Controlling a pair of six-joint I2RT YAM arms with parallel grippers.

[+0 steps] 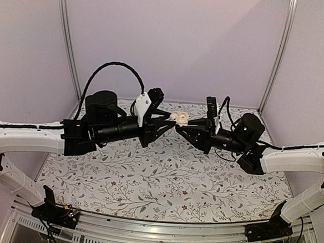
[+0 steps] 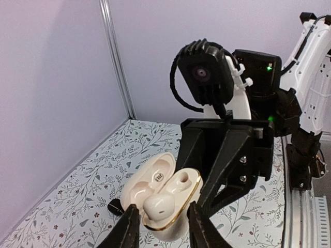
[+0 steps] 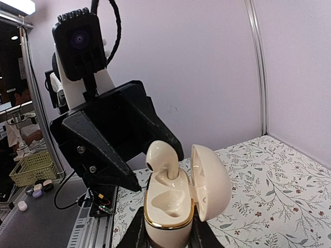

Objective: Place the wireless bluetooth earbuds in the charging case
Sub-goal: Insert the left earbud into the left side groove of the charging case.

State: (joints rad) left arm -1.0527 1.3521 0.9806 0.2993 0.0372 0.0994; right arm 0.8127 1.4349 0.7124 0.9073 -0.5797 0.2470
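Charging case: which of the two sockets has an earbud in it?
The far one in the right wrist view: a cream earbud stands in it. The near socket of the charging case is empty.

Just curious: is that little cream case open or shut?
Open: the charging case has its lid swung back, one earbud sitting inside.

The top external camera looks down from above and behind the arm bases, far enough back to take in both arms and the floral table (image 1: 163,183). The charging case (image 1: 180,118) shows small just above centre. The left wrist camera sits close behind the left gripper (image 2: 162,209) and faces the right wrist camera (image 2: 202,72) at 1 o'clock. The right wrist camera, close over the right gripper (image 3: 166,230), looks back at the left wrist camera (image 3: 77,39) at 10 o'clock. All three views share the case.
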